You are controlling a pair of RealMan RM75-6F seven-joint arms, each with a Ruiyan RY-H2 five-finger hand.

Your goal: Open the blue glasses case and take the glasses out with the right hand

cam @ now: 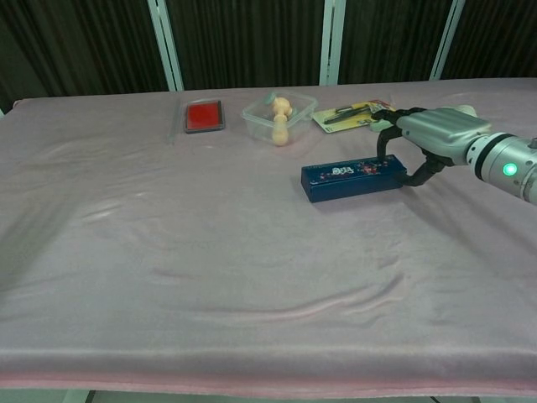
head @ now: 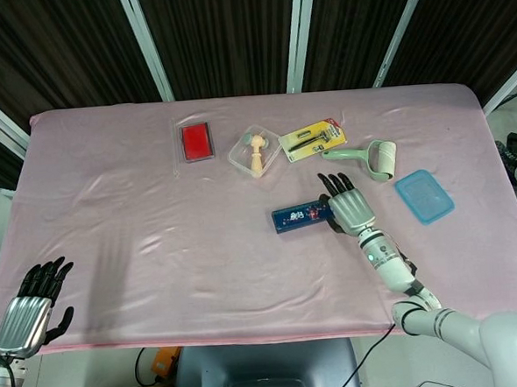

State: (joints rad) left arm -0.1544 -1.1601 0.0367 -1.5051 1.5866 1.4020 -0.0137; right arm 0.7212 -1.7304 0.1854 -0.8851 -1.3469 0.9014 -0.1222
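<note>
While the left hand (head: 22, 320) hangs off the near-left corner of the pink table (head: 111, 220) with its fingers apart and nothing in them, the work sits further right. Toward the far side lie a red stamp pad (head: 196, 142) in a clear case, then a clear plastic tub (head: 255, 152) holding a small wooden figure, then a carded razor (head: 313, 140). Nearer the middle, the blue glasses case (head: 303, 216) lies flat and shut, its long side running left to right. The right hand (head: 351, 209) arches over the case's right end, fingers curved down behind it and thumb low in front; whether they actually touch the shell cannot be told from either view, and nothing is lifted. Beyond it are a lint roller (head: 368, 160) and a blue plastic lid (head: 424, 196). The case looks like a light, rigid box with a smooth printed surface, so it would likely skid on the cloth if pushed sideways. A sensible hold is across the narrow width near the end, pressing down while the lid edge along the long front seam is pried up.
</note>
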